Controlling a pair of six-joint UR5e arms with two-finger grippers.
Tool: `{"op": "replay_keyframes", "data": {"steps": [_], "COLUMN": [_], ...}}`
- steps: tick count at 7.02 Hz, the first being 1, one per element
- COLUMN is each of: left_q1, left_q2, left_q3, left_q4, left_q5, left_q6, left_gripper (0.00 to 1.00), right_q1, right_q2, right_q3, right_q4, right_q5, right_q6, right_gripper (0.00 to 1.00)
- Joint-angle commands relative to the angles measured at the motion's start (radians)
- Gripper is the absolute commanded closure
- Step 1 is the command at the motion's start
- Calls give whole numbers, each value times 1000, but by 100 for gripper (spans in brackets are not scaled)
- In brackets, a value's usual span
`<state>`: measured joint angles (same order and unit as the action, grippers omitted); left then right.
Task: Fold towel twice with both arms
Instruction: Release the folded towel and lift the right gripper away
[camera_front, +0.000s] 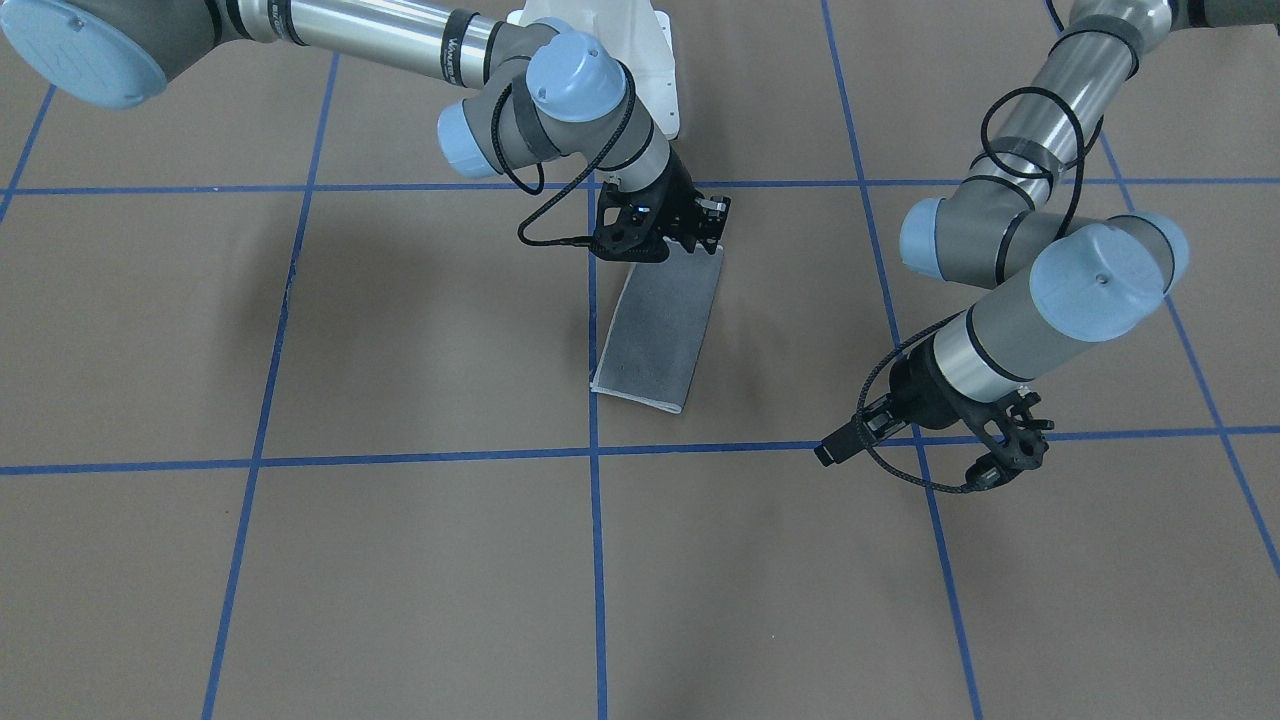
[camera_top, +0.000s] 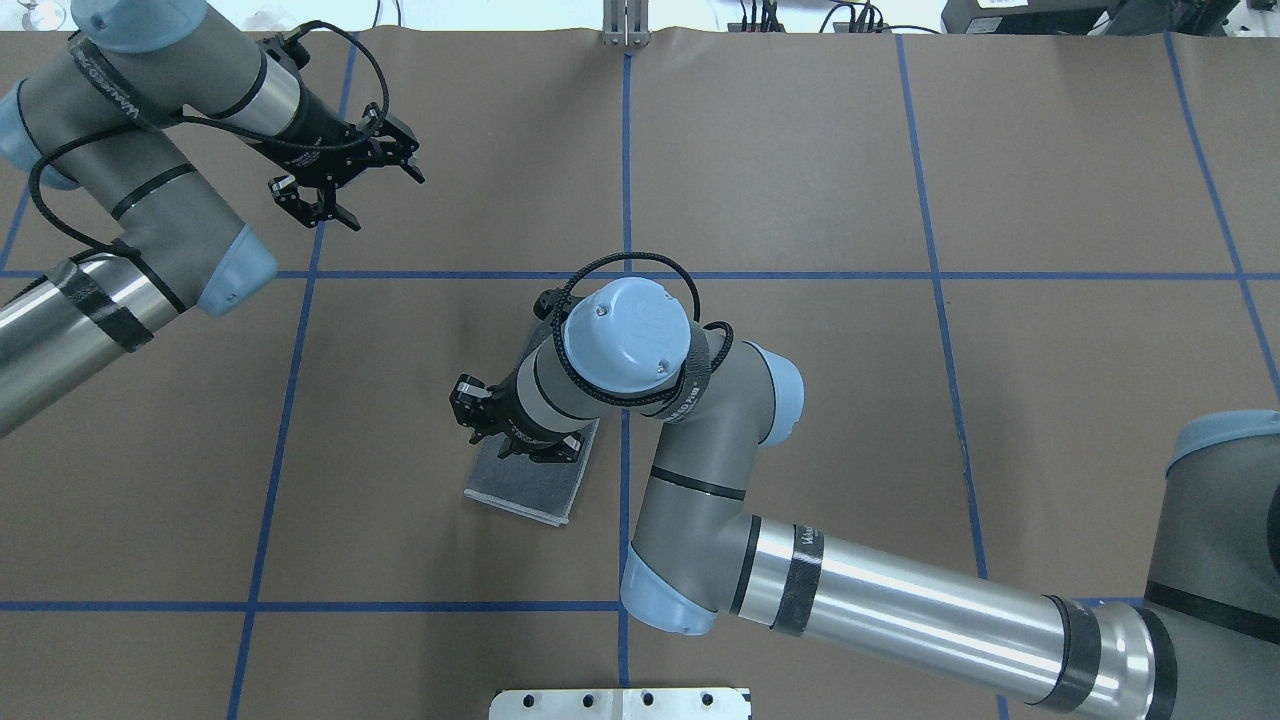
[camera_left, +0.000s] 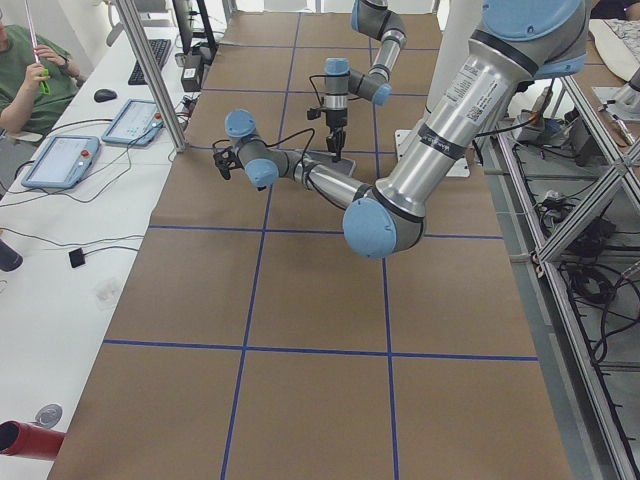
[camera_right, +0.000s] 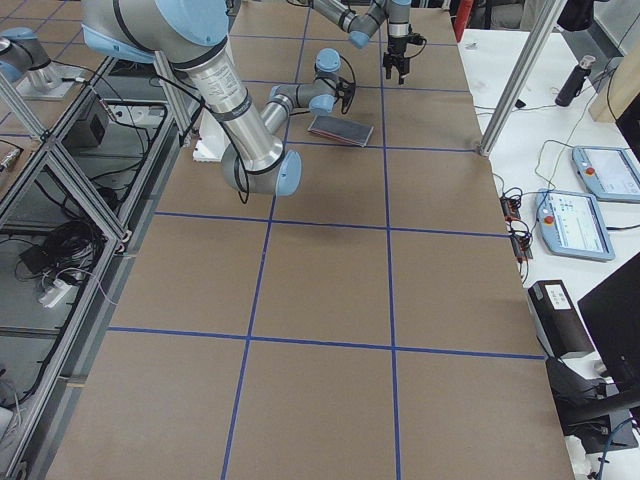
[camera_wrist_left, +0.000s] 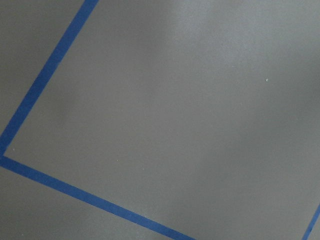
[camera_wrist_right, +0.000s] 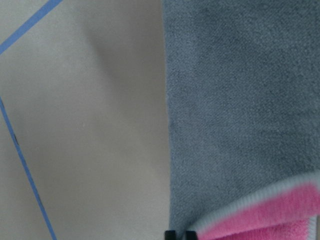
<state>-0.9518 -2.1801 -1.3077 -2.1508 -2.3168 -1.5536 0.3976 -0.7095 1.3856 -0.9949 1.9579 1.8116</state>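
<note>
Towel (camera_front: 660, 335): folded into narrow strip, grey face up, flat on table (camera_front: 400, 560) beside centre blue line (camera_front: 596, 520). Right gripper (camera_wrist_right: 180, 234) at its robot-side end, pink underside curling up there; fingertips close together, cannot tell if pinching cloth. Left gripper (camera_top: 380, 195) spread wide, well apart.

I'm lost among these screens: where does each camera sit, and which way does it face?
Front-facing: across the table, facing the robot, down; right arm, left arm, towel.
Overhead: behind the robot, looking forward and down; both arms, open left gripper.
Exterior left: table's left end, along it; left arm nearest.
Exterior right: opposite end; right arm nearest.
Left wrist: down at table and blue tape; no body.
Right wrist: close on towel; right gripper tips.
Shared: front-facing and overhead both show towel under right gripper.
</note>
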Motion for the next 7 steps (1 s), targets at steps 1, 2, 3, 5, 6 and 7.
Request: {"op": "replay_keyframes", "data": {"steps": [1,2,3,5,6,7], "left_q1": [1,1,2,42,92,157], "left_q2": [-6,-6,2,64,127,173], "left_q3": [-4,-8,-30,-173,-271,-359], "left_q4": [2,2,-3,-21,-21,-21], "left_q5": [-1,-1,-1,10,43,115], "left_q6": [3,3,4,-6,-6,-6], "left_gripper": [0,0,0,0,0,0], "right_q1": [6,35,81,247,320,360], "right_q2": [-5,-8,-43,-183,-227,-258], "right_q3": [25,45,111,243,247,254], "right_q4": [1,-14,-84,-154,-154,-153], "right_q5": [-2,4,12,158,224,239], "right_q6": [9,9,5,-106,-167,-222], "right_gripper": [0,0,0,0,0,0]}}
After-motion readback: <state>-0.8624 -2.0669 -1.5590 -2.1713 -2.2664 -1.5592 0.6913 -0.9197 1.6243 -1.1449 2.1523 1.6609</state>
